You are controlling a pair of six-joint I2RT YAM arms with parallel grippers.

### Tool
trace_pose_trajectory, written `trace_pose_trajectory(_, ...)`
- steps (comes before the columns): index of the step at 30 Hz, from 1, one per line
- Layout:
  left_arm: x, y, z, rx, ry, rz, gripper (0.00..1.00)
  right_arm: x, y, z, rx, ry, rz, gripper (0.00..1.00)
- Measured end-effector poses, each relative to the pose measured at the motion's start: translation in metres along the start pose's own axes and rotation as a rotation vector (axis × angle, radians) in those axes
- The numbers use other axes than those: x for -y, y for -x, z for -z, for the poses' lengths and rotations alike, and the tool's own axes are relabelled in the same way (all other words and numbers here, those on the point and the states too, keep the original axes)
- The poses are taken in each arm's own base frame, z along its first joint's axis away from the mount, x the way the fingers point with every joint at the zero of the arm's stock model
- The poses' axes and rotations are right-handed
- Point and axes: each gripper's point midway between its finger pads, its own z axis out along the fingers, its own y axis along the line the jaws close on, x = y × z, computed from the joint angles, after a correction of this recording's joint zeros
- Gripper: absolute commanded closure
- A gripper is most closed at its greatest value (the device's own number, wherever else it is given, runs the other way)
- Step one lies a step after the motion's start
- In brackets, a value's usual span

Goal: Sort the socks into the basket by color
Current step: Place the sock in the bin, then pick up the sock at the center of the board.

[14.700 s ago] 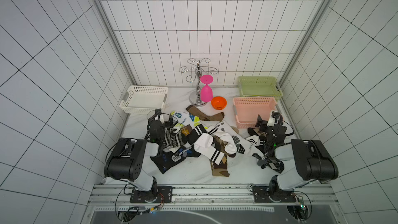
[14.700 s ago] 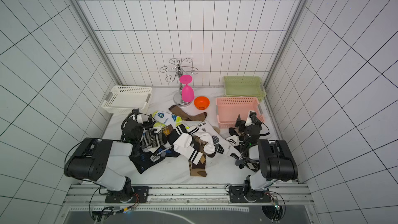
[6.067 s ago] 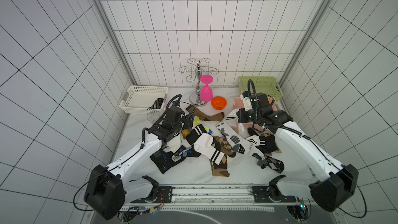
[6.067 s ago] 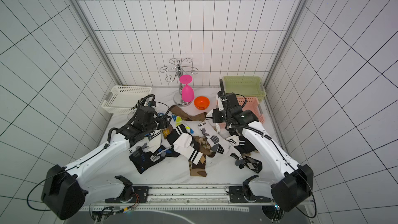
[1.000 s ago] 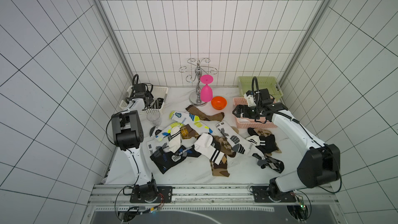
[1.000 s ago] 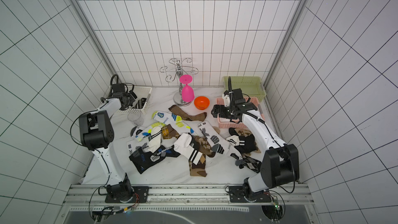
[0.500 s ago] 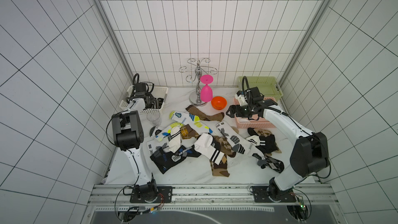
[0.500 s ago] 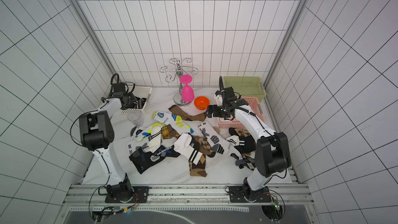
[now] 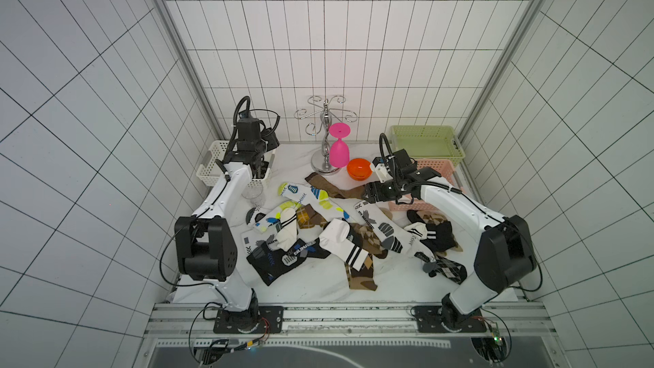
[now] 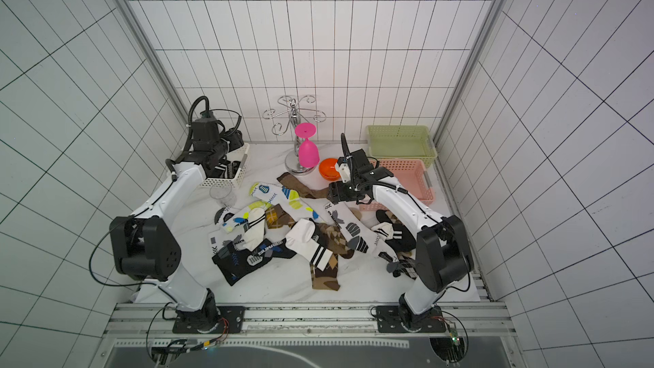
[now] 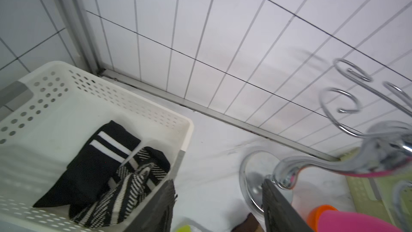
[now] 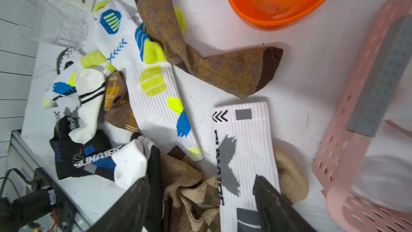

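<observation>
Socks (image 9: 318, 235) lie heaped mid-table: brown (image 12: 200, 63), white with yellow-blue prints (image 12: 153, 81), white with grey marks (image 12: 243, 143), black with blue (image 9: 283, 260). At the back left stands a white basket (image 11: 133, 101) holding a black sock with white stripes (image 11: 98, 159) and a black-and-white patterned one (image 11: 124, 188). My left gripper (image 11: 218, 184) hangs open and empty over that basket's near corner (image 9: 260, 171). Open and empty too, my right gripper (image 12: 200, 179) hovers above the pile's right side (image 9: 366, 193), over an argyle brown sock and the grey-marked white one.
A pink basket (image 9: 442, 162) sits right of my right gripper, with something pale and blurred inside (image 12: 383, 179). Behind it is a green basket (image 9: 424, 139). An orange bowl (image 9: 359, 168), a pink goblet on a chrome rack (image 9: 339, 150) and a clear glass (image 9: 253, 194) stand nearby.
My left gripper has opened over the white basket. My right arm has swung left from the pink basket to above the pile, its jaws a little narrower.
</observation>
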Motion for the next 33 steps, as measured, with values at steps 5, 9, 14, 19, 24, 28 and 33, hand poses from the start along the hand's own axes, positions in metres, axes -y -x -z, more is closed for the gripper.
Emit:
trace_pose_trajectory(5, 0.067, -0.056, 0.026, -0.093, -0.147, -0.076, 0.37, 0.029, -0.040, -0.011, -0.067, -0.115, -0.048, 0.13)
trace_pose_trajectory(9, 0.097, -0.101, 0.053, -0.165, -0.224, -0.135, 0.37, 0.043, -0.060, -0.014, -0.083, -0.169, -0.063, 0.10)
trace_pose_trajectory(14, 0.107, -0.135, 0.095, -0.202, -0.292, -0.157, 0.37, 0.059, -0.076, -0.018, -0.097, -0.223, -0.074, 0.06)
trace_pose_trajectory(19, 0.120, -0.156, 0.129, -0.214, -0.354, -0.165, 0.37, 0.069, -0.087, -0.022, -0.107, -0.245, -0.089, 0.11)
trace_pose_trajectory(24, 0.129, -0.177, 0.150, -0.244, -0.397, -0.161, 0.37, 0.070, -0.099, -0.023, -0.119, -0.234, -0.089, 0.31)
trace_pose_trajectory(28, 0.128, -0.192, 0.157, -0.266, -0.376, -0.175, 0.37, 0.063, -0.099, -0.015, -0.091, -0.206, -0.086, 0.60)
trace_pose_trajectory(33, 0.136, -0.211, 0.165, -0.296, -0.367, -0.240, 0.37, 0.054, -0.092, -0.003, -0.043, -0.172, -0.088, 0.86)
